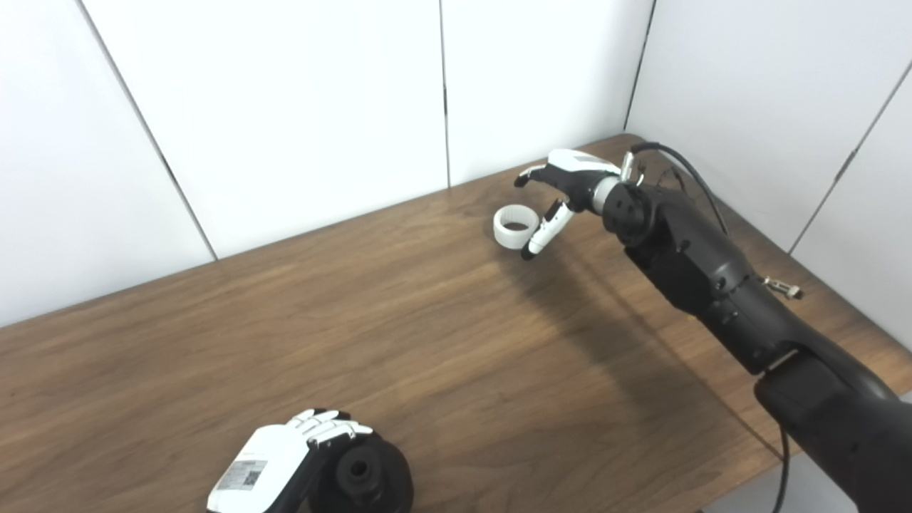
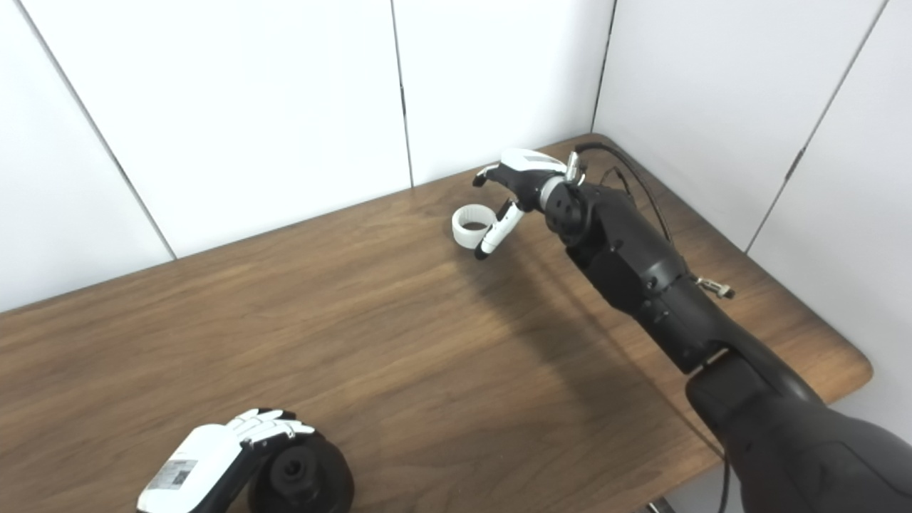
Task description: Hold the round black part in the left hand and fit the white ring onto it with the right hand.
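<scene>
At the bottom left of the frame the left hand (image 1: 285, 456) is wrapped around the round black part (image 1: 363, 476), holding it at the table's (image 1: 427, 356) near edge. In the upper right, the right hand (image 1: 563, 189) hangs with fingers spread, holding nothing, just beside the white ring (image 1: 516, 226) lying on the wood.

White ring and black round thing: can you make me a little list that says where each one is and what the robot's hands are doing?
white ring: lying on the wooden table near the far corner, not picked up
round black part: at the near edge, gripped from the side
left hand: closed on the round black part
right hand: open, fingers spread beside and over the white ring
ring fitted: not yet
</scene>
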